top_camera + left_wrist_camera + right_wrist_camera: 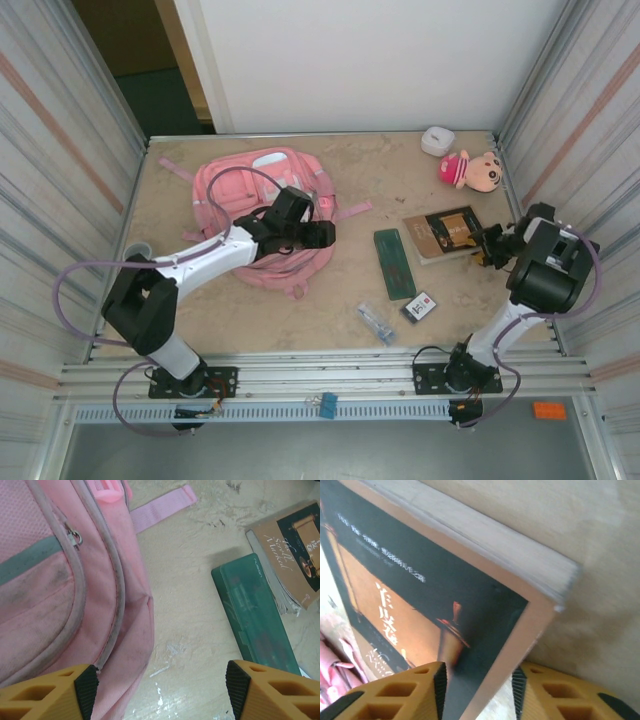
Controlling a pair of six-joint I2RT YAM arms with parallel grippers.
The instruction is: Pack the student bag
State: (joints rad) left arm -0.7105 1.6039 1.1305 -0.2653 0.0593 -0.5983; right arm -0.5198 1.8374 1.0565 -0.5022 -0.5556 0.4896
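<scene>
Backpack point(255, 200) lies flat on the table point(300, 310) in the upper left of the top view, zipped pockets facing up. One strap point(162, 507) trails off its right side.

Your left gripper point(160, 690) hovers over the backpack's right edge. Its jaws are wide apart with nothing between them. In the left wrist view one fingertip sits over pink fabric at lower left, and the other is over bare table at lower right.

Your right gripper point(479, 690) is at the book point(445, 233), centre right of the top view. In the right wrist view the book's corner sits between the two fingers point(420, 697). The dark cover is against the left pad and the book's edge is right by the other. The jaws are partly drawn in around that corner, but you cannot tell whether they actually clamp it or just bracket it.

Green pencil case point(395, 263) lies just left of the book, between book and backpack, and clear of the backpack.

Plush doll point(472, 170) lies in the upper right, above the book. A small white case point(437, 141) is just up-left of it, near the back wall.

A small dark packet point(421, 306) sits below the pencil case's lower end, with a clear plastic item point(376, 322) just left of it.
</scene>
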